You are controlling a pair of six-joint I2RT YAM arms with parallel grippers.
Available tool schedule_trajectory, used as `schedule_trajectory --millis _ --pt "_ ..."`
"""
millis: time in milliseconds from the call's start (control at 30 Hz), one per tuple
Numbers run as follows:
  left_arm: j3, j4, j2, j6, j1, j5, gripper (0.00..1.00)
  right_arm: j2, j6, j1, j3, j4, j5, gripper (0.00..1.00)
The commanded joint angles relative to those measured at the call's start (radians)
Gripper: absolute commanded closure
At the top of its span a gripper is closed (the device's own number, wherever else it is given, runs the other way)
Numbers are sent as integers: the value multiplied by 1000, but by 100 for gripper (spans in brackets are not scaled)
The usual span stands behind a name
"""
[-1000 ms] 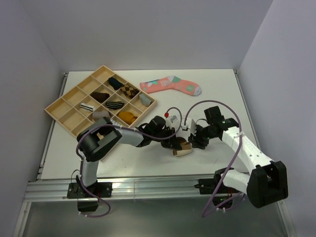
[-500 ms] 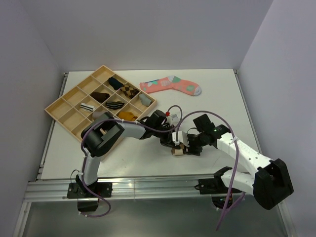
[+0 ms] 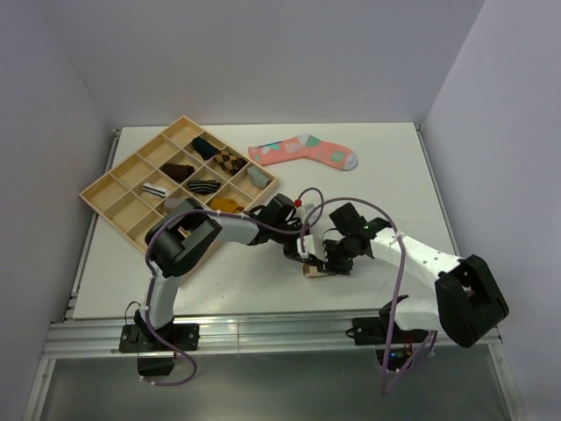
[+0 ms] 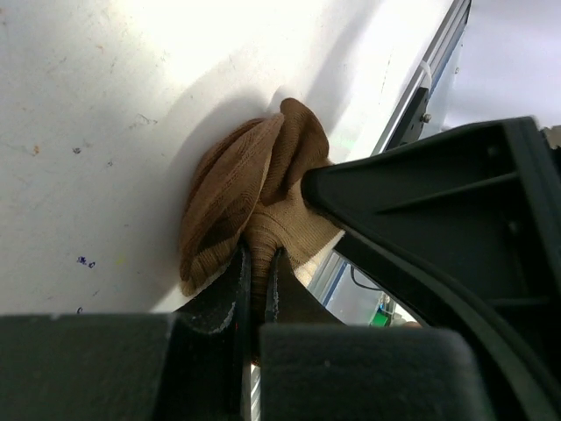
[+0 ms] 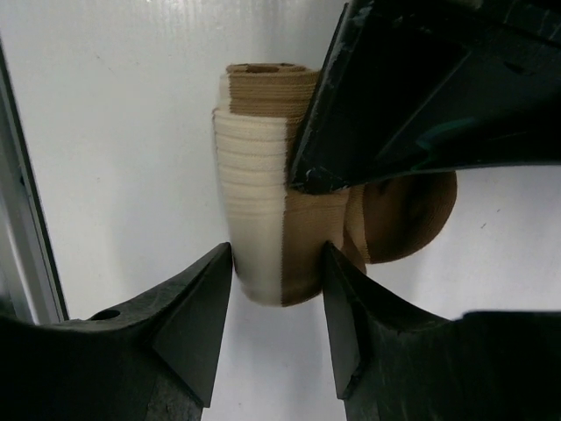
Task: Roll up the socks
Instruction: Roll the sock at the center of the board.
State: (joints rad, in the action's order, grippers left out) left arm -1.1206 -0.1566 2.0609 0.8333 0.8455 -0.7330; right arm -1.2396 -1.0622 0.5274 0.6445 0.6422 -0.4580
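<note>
No writing – no labels – can be read.

White table [image 3: 175, 272], pale lilac walls [image 3: 263, 53]

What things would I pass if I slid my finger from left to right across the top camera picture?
Wooden tray → coral-pink sock → right arm's elbow

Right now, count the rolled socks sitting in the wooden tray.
8: black, argyle, grey-blue, dark brown, dark striped, mustard, grey, and black-and-white striped. The left arm may hide more.
</note>
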Motion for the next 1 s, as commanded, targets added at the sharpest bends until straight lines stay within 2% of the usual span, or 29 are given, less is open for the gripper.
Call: schedule_trajectory --millis 0,67,100,200,300,333,500,700,867,967 --pt "-2 118 59 -45 -2 60 100 -63 45 13 52 8 -7 52" --pt "4 74 56 -22 -2 47 99 -121 79 11 87 20 -21 57" --pt "13 51 50 -10 0 41 98 -142 96 11 99 20 -16 64" --pt "57 -46 7 36 0 59 94 -231 136 6 147 45 -13 74" --pt "99 -90 -51 40 0 139 87 -314 139 -21 208 124 -59 82" --pt "111 -103 -65 46 0 161 82 -330 136 -32 224 141 -74 83" --pt "244 -266 -201 69 1 308 70 -408 133 -96 300 235 -125 85" --pt "455 -495 -389 87 3 480 64 -537 93 -136 400 378 -156 84" --pt "551 -583 -505 -72 68 653 59 -688 65 -173 546 508 -200 84" --pt "519 -548 -507 -198 116 687 58 -733 93 -187 590 527 -194 84"
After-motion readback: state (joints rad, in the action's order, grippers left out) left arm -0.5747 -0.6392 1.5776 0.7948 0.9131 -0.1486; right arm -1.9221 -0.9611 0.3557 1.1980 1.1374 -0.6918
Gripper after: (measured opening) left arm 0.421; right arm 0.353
